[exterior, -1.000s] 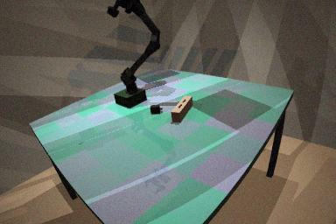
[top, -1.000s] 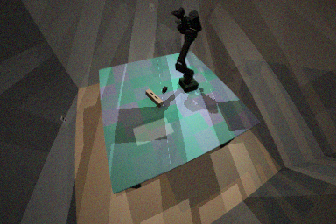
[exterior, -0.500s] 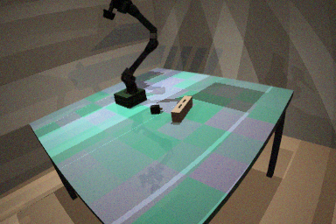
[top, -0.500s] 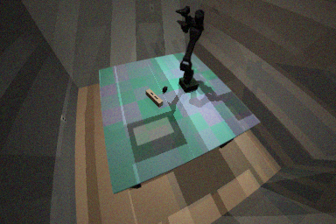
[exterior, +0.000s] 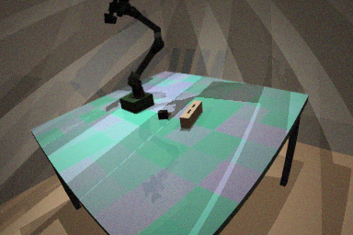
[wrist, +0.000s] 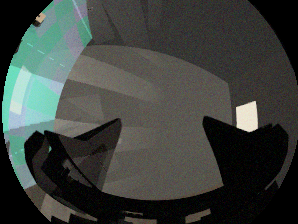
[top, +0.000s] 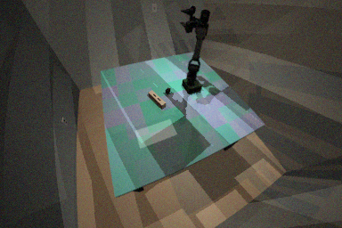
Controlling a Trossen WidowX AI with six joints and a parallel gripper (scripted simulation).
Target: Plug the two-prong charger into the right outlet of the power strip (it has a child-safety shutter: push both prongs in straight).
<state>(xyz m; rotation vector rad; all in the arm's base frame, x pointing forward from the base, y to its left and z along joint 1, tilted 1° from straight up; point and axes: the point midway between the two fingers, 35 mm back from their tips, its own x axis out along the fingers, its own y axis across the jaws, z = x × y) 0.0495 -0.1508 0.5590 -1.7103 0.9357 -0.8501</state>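
The arm reaches high above the tabletop (top: 129, 118) (exterior: 184, 154) (wrist: 42, 55), its claw (top: 183, 18) (exterior: 108, 6) (wrist: 162, 121) wide open and holding nothing, well away from the charger (top: 167, 91) (exterior: 164, 115).

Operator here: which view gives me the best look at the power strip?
The exterior view: the power strip shows largest there, its top openings and a long side both visible. The top view shows it smaller, from above, openings still discernible. The wrist view catches only a small tan piece at the image's upper-left edge.
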